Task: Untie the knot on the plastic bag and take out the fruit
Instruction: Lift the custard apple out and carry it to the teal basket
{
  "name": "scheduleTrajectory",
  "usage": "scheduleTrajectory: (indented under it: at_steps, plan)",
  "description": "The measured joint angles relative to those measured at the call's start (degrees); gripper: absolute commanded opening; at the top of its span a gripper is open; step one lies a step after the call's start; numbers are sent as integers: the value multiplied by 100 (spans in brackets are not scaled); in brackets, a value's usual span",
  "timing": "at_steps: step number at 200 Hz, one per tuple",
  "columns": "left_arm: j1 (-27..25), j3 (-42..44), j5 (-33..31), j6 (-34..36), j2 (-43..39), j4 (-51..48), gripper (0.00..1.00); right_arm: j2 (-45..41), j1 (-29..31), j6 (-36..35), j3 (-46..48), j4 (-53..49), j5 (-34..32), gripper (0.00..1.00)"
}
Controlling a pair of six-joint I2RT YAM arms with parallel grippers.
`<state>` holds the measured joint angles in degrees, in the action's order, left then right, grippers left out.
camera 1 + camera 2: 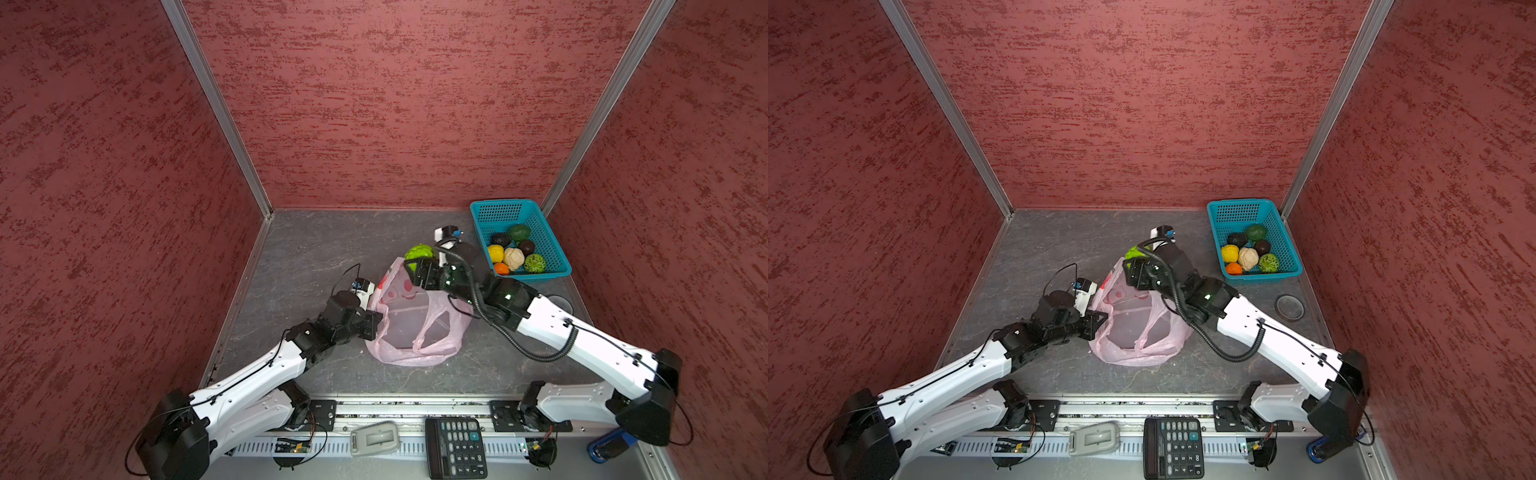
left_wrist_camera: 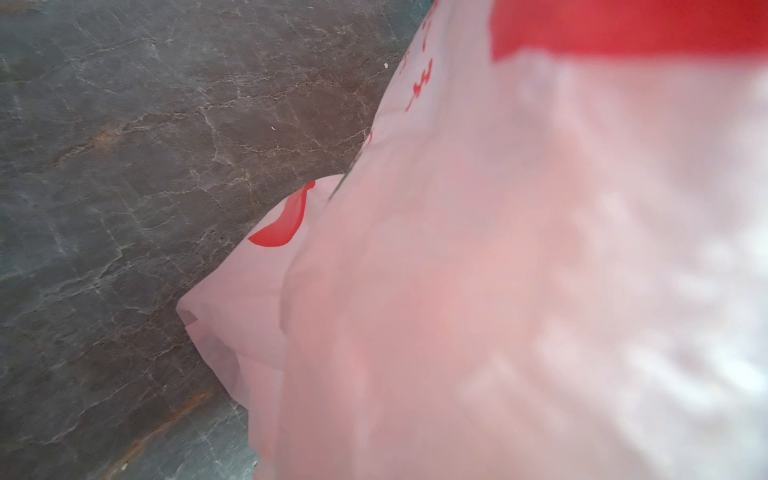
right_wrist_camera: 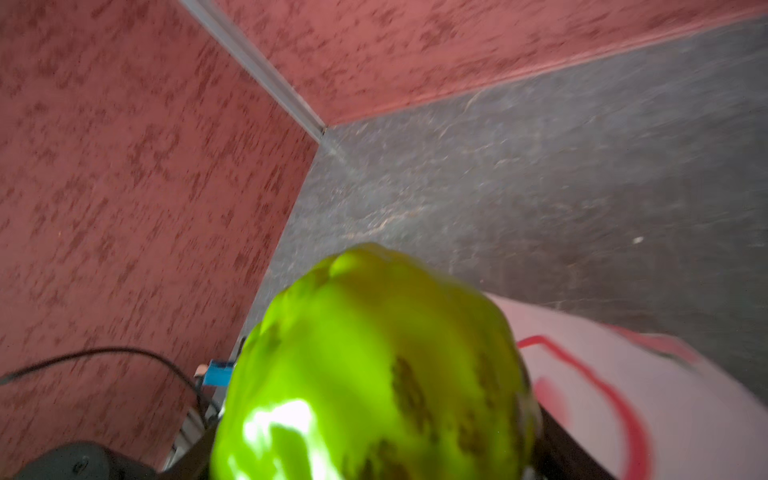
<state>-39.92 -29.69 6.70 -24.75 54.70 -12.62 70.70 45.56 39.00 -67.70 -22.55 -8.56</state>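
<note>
Landmark: plastic bag (image 1: 415, 332).
- Behind bag, up to back wall: I see bare floor, widest free lane.
- Left-rear of bag: bare floor as well.
- Left of bag: left gripper (image 1: 376, 319) clamped on bag edge, its arm bars that side.
- Over bag's rear edge: right gripper (image 1: 415, 262) closed round green fruit (image 1: 419, 249).
- Right of bag: right arm crosses high; dark ring (image 1: 1289, 306) on floor beyond.
- Right-rear of bag: teal basket (image 1: 505, 203) fills corner.
- In front of bag: free strip up to rail.

The pale-pink plastic bag (image 1: 415, 324) bears red print, the basket (image 1: 494, 214) is teal, the desk (image 1: 311, 257) veined grey.
</note>
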Motion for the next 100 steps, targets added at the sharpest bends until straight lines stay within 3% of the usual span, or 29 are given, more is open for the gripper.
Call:
scheduleTrajectory:
  at_steps: [50,100]
  plan:
    - [90,0,83,15,0,-2,0,-354,-1856,-511,94,-96,297,74]
    - [164,-118,92,15,0,-39,0,566,-3526,-977,87,293,859,74]
